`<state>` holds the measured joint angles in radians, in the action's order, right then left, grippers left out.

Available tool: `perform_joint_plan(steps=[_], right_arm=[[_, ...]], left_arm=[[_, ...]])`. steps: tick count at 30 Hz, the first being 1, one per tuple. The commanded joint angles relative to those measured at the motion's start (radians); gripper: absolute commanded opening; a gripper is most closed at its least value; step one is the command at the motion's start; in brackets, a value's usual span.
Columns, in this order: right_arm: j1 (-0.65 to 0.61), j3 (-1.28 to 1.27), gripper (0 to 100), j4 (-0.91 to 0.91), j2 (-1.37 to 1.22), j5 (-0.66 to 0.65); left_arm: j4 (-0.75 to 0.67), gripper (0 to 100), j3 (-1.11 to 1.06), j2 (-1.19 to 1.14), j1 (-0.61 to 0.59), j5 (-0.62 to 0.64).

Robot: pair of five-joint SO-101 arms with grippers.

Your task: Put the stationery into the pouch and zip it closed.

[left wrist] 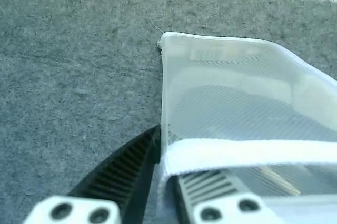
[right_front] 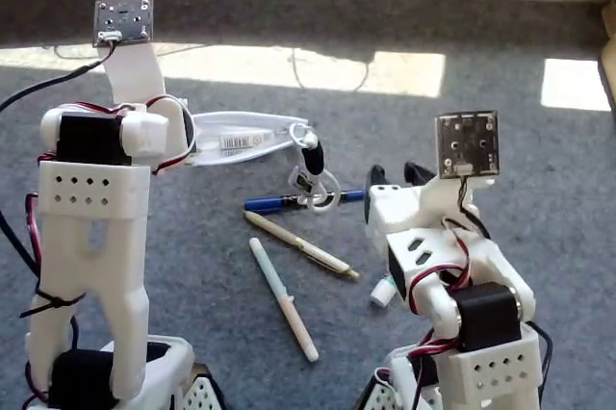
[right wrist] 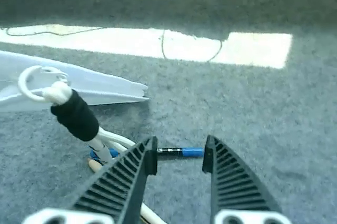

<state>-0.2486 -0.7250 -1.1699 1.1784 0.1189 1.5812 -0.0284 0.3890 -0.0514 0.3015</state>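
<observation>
Grey carpet worktop, pouch pinched at one end, pens outside.
High view: the pouch [right_front: 245,139] is held up at only one end, so a pen may not slide in; the blue pen [right_front: 279,203], tan pen [right_front: 298,244] and green pen [right_front: 279,296] lie close, so a grab could bump one; open carpet lies around. Left wrist view: the left end effector [left wrist: 167,155] is clamped on the pouch rim, which could slip. Right wrist view: the right end effector [right wrist: 181,148] hangs, jaws apart, over the blue pen; the black strap [right wrist: 76,114] beside it could snag.

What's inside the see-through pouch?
Through the mesh of the pouch, one finger of the left hand shows inside. The pens lie outside on the carpet. The part behind the arm is hidden.
</observation>
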Motion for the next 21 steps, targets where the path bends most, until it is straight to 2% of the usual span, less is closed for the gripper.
perform_joint_plan(steps=[1, 4, 9, 14, 21], right_arm=[[0.022, 0.056, 14.2, -0.077, 0.001, 0.028], [0.027, 0.059, 14.4, -0.139, -0.085, 0.034], [0.027, 0.067, 14.6, -0.174, -0.298, 0.164], [0.030, 0.067, 14.6, -0.173, -0.466, 0.233], [0.130, 0.068, 14.6, -0.173, -0.624, 0.262]], left_arm=[[0.003, 1, 0.045, 0.008, -0.019, 0.006], [0.002, 1, 0.028, 0.008, -0.019, 0.006], [-0.005, 1, 0.012, 0.008, -0.019, 0.006], [-0.005, 1, 0.012, 0.008, -0.019, 0.006], [-0.005, 1, 0.012, 0.008, -0.019, 0.005]])
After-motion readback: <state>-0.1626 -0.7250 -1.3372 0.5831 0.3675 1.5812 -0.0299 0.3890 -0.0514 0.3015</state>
